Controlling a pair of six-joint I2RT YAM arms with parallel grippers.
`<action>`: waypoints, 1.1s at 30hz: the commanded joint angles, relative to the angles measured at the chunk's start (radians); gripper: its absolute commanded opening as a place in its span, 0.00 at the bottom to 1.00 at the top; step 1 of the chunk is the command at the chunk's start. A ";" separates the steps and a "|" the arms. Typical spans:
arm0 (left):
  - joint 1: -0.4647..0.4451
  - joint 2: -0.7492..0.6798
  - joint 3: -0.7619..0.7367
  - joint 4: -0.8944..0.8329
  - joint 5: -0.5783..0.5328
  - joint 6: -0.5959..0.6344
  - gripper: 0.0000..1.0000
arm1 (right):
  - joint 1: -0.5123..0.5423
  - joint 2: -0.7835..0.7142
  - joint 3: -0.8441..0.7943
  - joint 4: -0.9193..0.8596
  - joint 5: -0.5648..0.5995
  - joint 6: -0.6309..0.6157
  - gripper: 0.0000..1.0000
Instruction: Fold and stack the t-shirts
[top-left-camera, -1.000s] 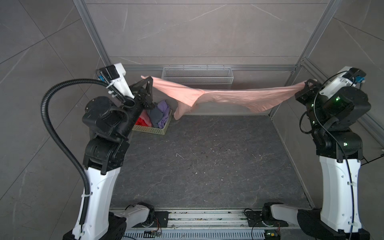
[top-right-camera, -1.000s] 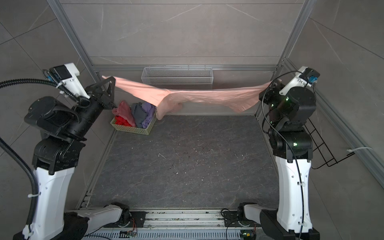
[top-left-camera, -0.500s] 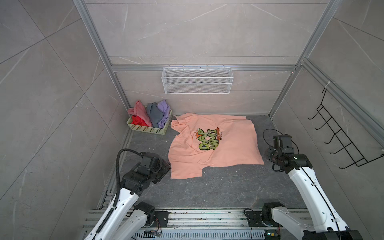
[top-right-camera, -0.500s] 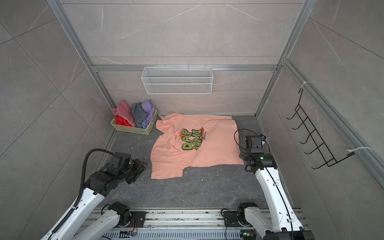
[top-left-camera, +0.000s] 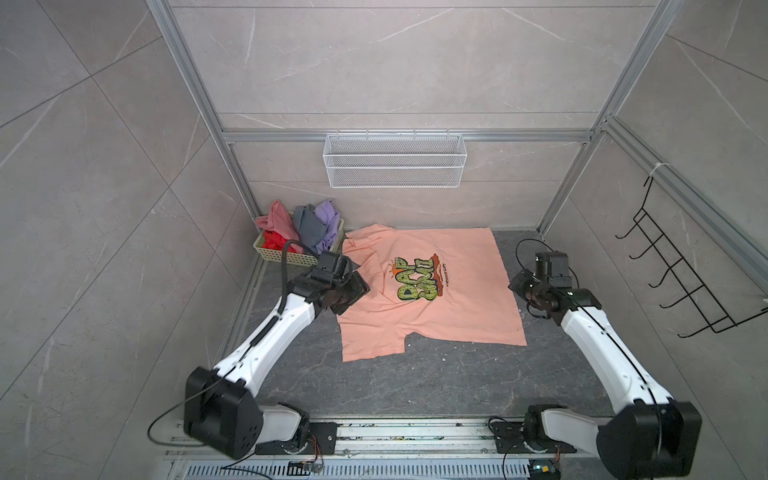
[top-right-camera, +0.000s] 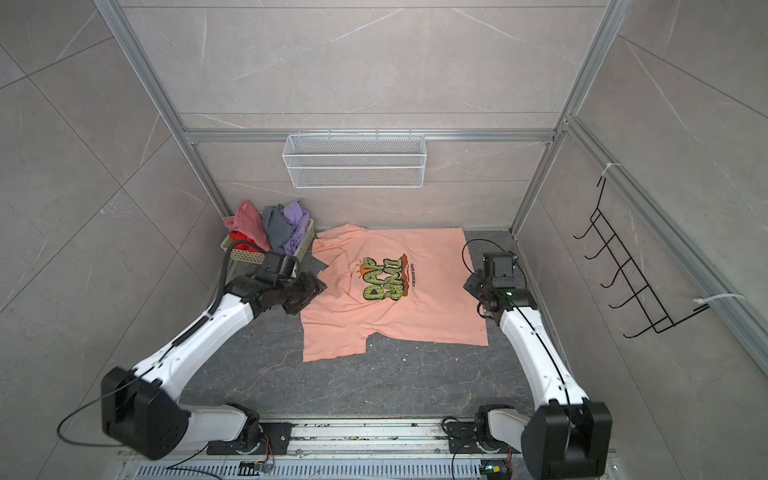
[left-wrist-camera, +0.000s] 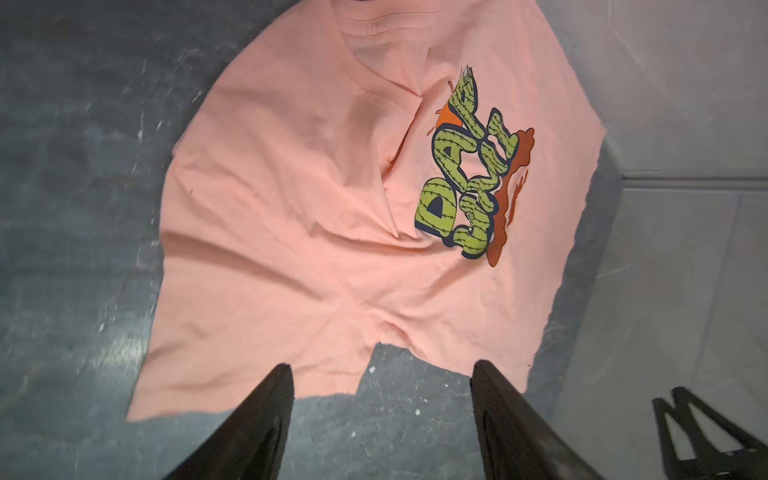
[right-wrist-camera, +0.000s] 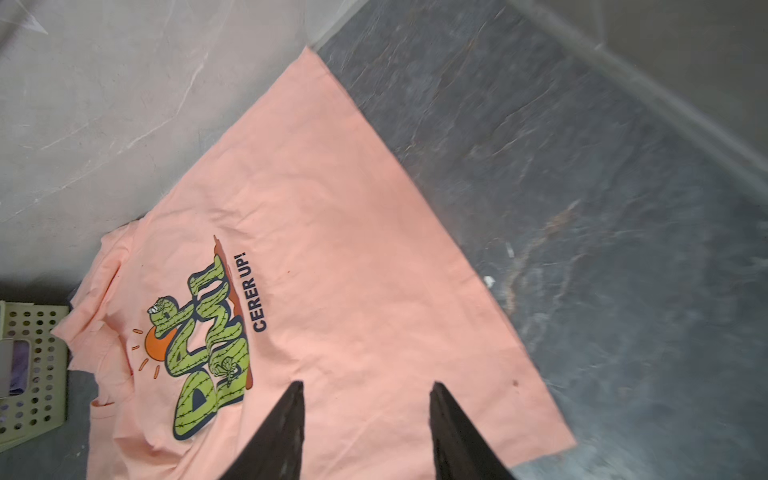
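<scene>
peach t-shirt (top-left-camera: 449, 307) laid on worktop (top-left-camera: 415, 382), graphic up | left end effector (left-wrist-camera: 380, 368) spread, empty | right end effector (right-wrist-camera: 365, 384) spread, empty

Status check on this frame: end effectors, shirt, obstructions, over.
Left end effector open, empty; right end effector open, empty. Peach t-shirt spread graphic-up on dark floor, unfolded, collar side rumpled. Other shirts in basket. Nothing obstructing.

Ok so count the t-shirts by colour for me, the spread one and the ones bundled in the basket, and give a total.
peach-orange t-shirt: 1
dusty pink t-shirt: 1
red t-shirt: 1
grey t-shirt: 1
lavender t-shirt: 1
Total: 5
</scene>
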 joint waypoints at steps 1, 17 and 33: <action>-0.004 0.135 0.137 0.065 -0.013 0.202 0.72 | 0.000 0.126 -0.004 0.214 -0.141 0.087 0.50; 0.043 0.581 0.208 0.440 -0.029 0.095 0.79 | 0.021 0.556 0.140 0.384 -0.238 0.175 0.50; 0.090 0.426 -0.154 0.408 -0.128 -0.055 0.80 | 0.020 0.698 0.168 0.214 -0.142 0.184 0.50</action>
